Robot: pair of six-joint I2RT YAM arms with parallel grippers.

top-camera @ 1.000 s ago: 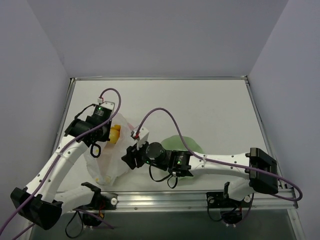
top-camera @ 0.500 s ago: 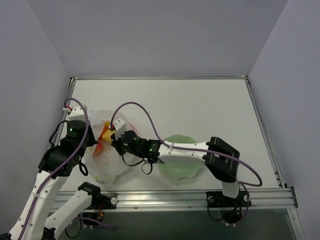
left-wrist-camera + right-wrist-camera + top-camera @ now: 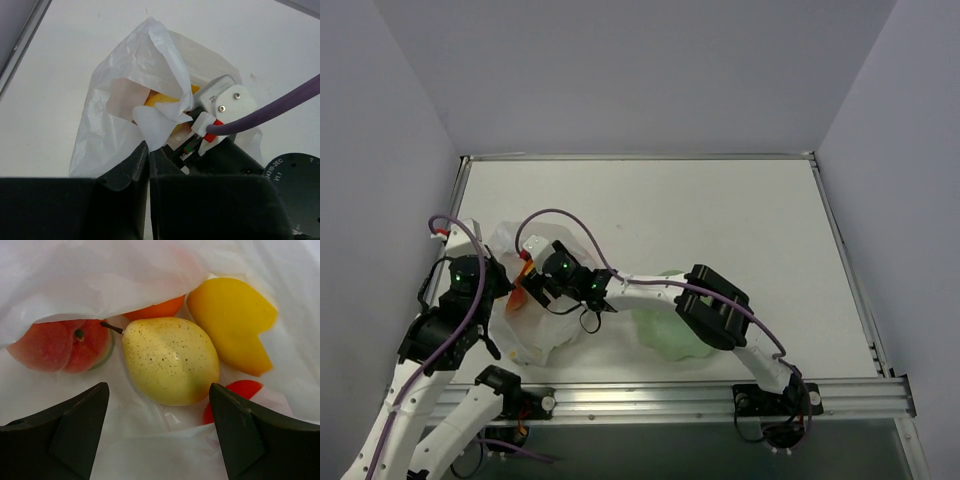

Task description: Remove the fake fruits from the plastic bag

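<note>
A plastic bag [image 3: 545,340] is seen at the table's [image 3: 720,220] left; the right gripper [image 3: 532,279] is set in its mouth. A green plate [image 3: 660,335] is partly covered by that arm.

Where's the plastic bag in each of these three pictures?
Top external: plastic bag on the table's left side.
Left wrist: upper centre, just above the left gripper's tips.
Right wrist: fills the frame, around the fruits.
Shared landmark: the right gripper, inside the bag's mouth.
</note>
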